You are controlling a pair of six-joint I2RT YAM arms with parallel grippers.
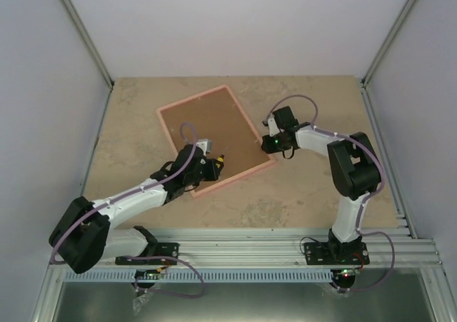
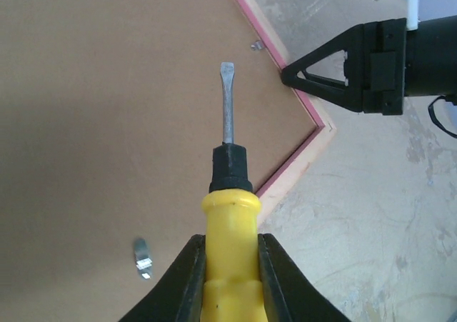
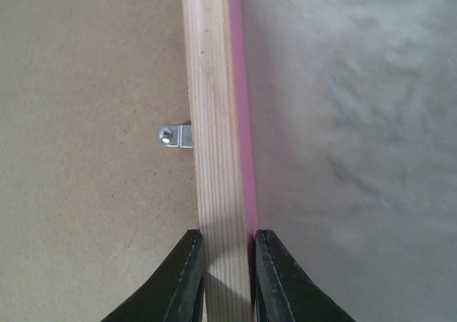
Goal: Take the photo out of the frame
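Mid-table, the frame [image 1: 211, 126] lies back-up, skewed. The right gripper [image 3: 227, 240] is clamped on its right rail, one finger on each side, near a metal clip [image 3: 176, 135]. The left gripper [image 2: 232, 243] grasps a yellow flathead screwdriver [image 2: 228, 193], blade over the backing [image 2: 107, 122] by the near-right corner.

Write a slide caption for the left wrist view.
Left claw holds a yellow-handled screwdriver, blade over the brown backing of the face-down frame; right claw grips its edge.

White arms [image 1: 128, 200], black joints [image 1: 353, 166], lilac cables [image 1: 296, 97], black triangular jaws.
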